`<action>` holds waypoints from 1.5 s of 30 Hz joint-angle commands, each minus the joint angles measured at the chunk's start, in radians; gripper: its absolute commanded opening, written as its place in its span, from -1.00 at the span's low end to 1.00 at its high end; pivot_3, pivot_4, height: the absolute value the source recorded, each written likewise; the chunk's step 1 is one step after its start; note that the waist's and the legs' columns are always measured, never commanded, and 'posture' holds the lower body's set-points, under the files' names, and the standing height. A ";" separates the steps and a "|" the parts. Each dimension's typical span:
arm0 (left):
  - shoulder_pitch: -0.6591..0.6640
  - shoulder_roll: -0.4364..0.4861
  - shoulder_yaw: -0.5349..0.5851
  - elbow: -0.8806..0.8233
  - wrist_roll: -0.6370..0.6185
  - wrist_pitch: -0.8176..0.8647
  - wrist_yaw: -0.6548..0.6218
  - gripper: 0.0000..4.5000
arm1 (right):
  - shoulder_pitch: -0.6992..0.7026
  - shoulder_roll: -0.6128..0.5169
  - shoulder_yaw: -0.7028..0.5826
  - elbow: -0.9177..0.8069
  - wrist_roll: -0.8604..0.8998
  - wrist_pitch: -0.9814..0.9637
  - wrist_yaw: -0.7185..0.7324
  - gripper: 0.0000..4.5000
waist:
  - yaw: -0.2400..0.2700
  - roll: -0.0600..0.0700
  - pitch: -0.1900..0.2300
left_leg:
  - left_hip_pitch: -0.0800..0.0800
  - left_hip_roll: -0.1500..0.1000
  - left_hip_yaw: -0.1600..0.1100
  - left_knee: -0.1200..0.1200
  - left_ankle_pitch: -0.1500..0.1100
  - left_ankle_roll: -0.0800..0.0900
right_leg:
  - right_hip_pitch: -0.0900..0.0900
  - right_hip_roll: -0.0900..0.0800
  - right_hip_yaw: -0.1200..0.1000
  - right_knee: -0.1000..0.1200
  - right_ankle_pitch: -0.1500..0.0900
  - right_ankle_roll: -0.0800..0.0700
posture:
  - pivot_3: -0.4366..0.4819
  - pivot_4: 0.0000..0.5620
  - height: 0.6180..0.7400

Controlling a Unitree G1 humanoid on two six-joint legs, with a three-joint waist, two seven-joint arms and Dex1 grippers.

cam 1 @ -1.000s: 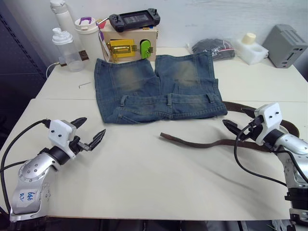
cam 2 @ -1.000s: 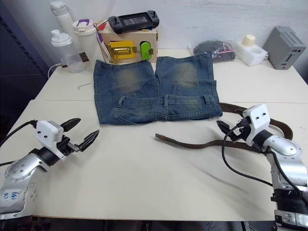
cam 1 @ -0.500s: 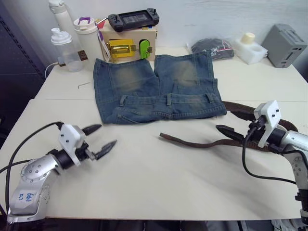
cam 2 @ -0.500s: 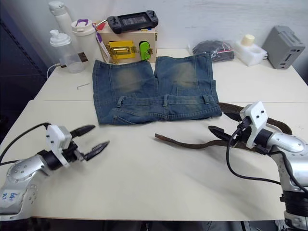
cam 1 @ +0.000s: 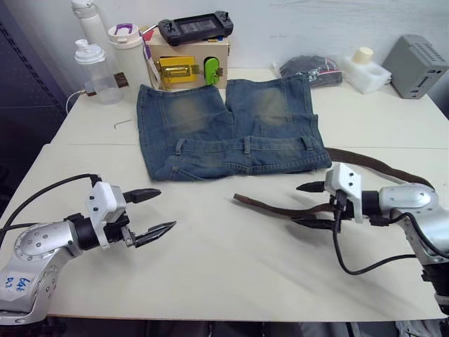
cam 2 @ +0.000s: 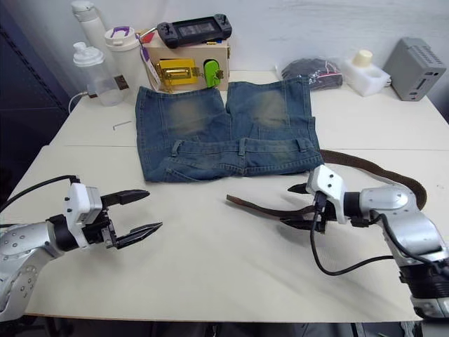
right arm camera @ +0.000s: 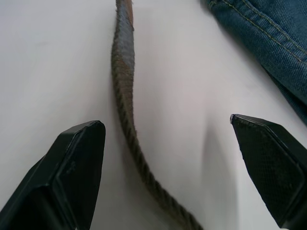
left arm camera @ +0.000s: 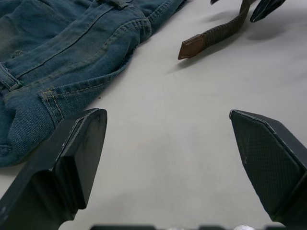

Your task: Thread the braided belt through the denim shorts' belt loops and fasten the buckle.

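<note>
R gripper (cam 1: 309,206) was spread wide, holding nothing, low over the table (cam 1: 231,281) w/ the braided belt (cam 1: 277,208) running between its two fingers; in the R wrist view the woven strap (right arm camera: 125,100) passed up the gap, fingers apart on both sides, not touching it. L gripper (cam 1: 151,210) also spread open & empty, low over bare tabletop near the front L, well apart from belt and shorts.

Denim shorts (cam 1: 228,130) lay flat mid-table, legs pointing away from the robot, waistband edge nearest it. Belt loops (cam 1: 247,145) showed along the waistband, nothing threaded thru them. Belt was on the table just in front of the shorts' R corner: its brown tip (left arm camera: 191,46) free, pointing toward table centre; the strap ran R past the R gripper, then curved back behind the R arm toward the shorts' R side. Buckle: couldn't tell where.

Behind the shorts: a wooden box (cam 1: 188,60) w/ a yellow latch (cam 1: 175,71) and green piece, a handheld game console (cam 1: 196,28) on top, bottles (cam 1: 98,70) at far L.
</note>
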 commanded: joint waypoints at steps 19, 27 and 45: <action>-0.223 -0.037 -0.125 -0.006 -0.104 0.099 -0.028 1.00 | 0.008 0.014 -0.017 -0.197 0.143 0.001 0.121 -0.97 | 0.000 -0.001 0.000 | 0.000 0.000 0.000 -0.001 0.002 -0.001 | 0.000 0.000 0.000 0.000 0.000 0.000 | -0.05 -0.47 -0.56; -0.374 -0.052 -0.245 0.129 -0.082 0.099 -0.145 1.00 | -0.047 -0.039 0.013 -0.308 0.185 0.040 0.203 -0.97 | 0.000 -0.002 0.000 | 0.000 0.000 0.000 -0.002 0.002 -0.001 | 0.000 0.000 -0.001 -0.001 0.000 0.000 | -0.05 -0.47 -0.56; -0.421 -0.084 -0.264 0.111 -0.145 0.178 -0.199 -0.97 | -0.063 -0.018 0.031 -0.345 0.170 0.077 0.152 -1.00 | -0.001 -0.002 0.000 | 0.000 0.000 0.000 -0.003 0.003 -0.001 | 0.001 0.000 -0.001 -0.003 0.000 0.000 | -0.05 -0.47 -0.56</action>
